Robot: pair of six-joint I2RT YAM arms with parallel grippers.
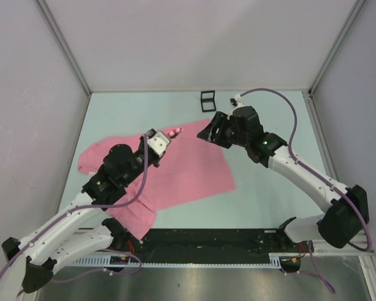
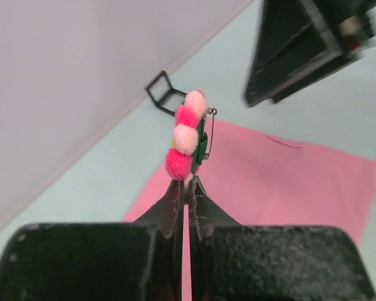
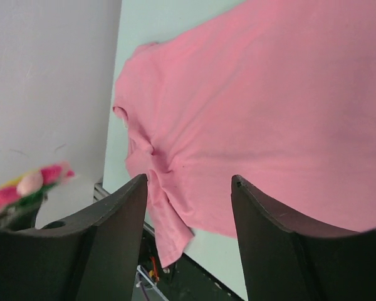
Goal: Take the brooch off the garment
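Observation:
The brooch [image 2: 188, 135], a small flower of pink and pale pompoms with a green back and a metal pin, stands edge-on between the tips of my left gripper [image 2: 189, 185], which is shut on its lower end. It hangs above the far edge of the garment [image 2: 269, 179], apart from the cloth. From above, the brooch [image 1: 175, 132] sits at the tip of the left gripper [image 1: 170, 135]. The pink garment [image 1: 182, 172] lies flat on the table, rumpled at its near-left end. My right gripper [image 1: 205, 133] hovers open just right of the brooch, with nothing between its fingers [image 3: 122, 207]; under them lies the garment [image 3: 257, 106].
A small black square frame box [image 1: 207, 100] stands at the back of the table, also in the left wrist view as the black box [image 2: 165, 91]. Grey walls close in the left, back and right sides. A black rail [image 1: 207, 241] runs along the near edge.

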